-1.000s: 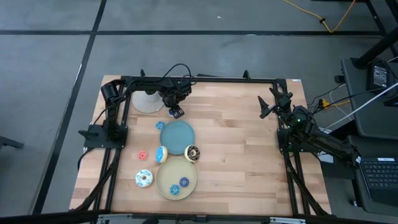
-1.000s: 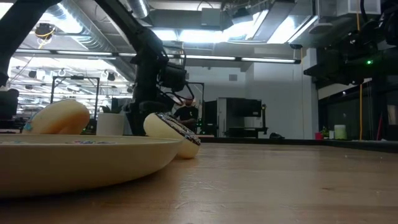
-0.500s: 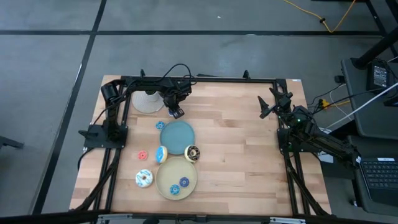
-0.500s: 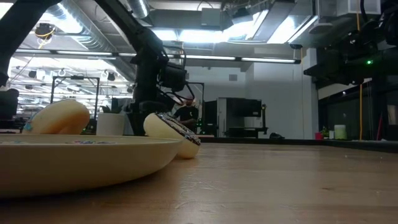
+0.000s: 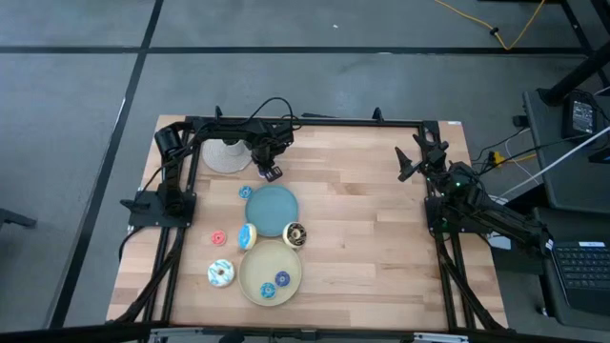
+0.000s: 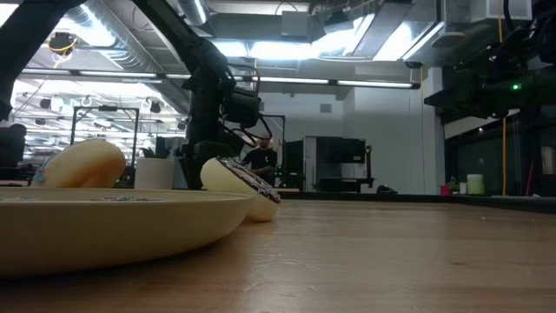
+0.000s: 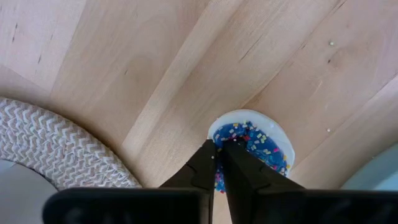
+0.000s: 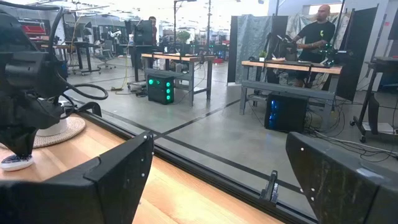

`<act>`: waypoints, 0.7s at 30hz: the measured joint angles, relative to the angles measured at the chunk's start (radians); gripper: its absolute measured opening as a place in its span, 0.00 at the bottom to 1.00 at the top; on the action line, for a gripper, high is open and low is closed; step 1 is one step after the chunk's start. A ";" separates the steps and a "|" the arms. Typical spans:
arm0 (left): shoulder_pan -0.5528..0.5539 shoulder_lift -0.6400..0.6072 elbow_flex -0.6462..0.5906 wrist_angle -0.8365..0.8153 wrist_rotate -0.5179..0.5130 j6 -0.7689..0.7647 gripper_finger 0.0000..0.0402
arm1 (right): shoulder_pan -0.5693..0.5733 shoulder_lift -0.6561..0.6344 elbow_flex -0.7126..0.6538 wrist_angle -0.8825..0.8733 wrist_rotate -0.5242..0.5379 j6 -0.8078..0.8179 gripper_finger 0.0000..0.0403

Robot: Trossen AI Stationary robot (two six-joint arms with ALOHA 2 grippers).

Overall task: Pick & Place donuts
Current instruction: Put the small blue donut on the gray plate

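A small white donut with blue sprinkled icing point(image 7: 258, 140) lies flat on the wooden table near the far left, and my left gripper point(image 7: 219, 160) point(image 5: 272, 171) is shut on it. Other donuts lie nearer. A tiny blue one point(image 5: 246, 192) and a red one point(image 5: 218, 237) lie on the wood. A blue-and-orange one point(image 5: 248, 235) and a chocolate one point(image 5: 294, 234) lean on the plates' rims. A white sprinkled one point(image 5: 220, 273) rests beside the beige plate point(image 5: 255, 262), which holds two blue ones point(image 5: 282, 279). My right gripper point(image 5: 412, 162) waits open at the far right. My left gripper pinches the donut's ring at one side point(image 7: 216, 138) between its two fingers, which come from above and point down. The fingertips point(image 7: 205, 163) stand almost together on it. The donut lies flat on the table beneath them.
A round blue plate point(image 5: 272, 210) lies just nearer than the left gripper. A woven mat with a white thing on it point(image 5: 226, 154) sits at the far left corner. The table's middle and right are bare wood. People stand in the room beyond.
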 joint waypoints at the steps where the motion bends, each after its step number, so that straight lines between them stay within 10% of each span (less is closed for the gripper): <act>1: 0.000 -0.004 0.000 -0.003 -0.002 0.007 0.04 | 0.000 0.000 0.000 0.000 0.000 0.000 0.91; 21: 0.000 -0.165 -0.001 -0.156 -0.003 0.196 0.03 | 0.000 0.000 0.000 0.000 0.000 0.000 0.91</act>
